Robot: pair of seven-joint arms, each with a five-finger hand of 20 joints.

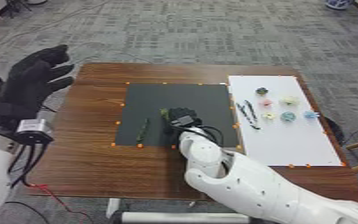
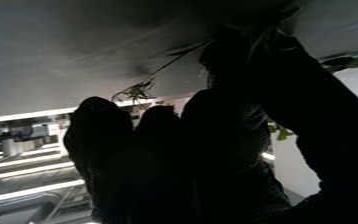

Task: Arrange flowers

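Early in the arrangement, one sprig lies on the black mat as the right hand, thumb and fingers closed, pinches another stem there, with blooms on the white sheet left to place.

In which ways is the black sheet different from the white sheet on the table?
The black sheet is shorter; the white sheet reaches nearer to the robot. The black sheet has a green stem and the right hand over it, while the white sheet carries small colourful flowers and long dark pieces. Both lie flat on the table, with orange marks at their edges.
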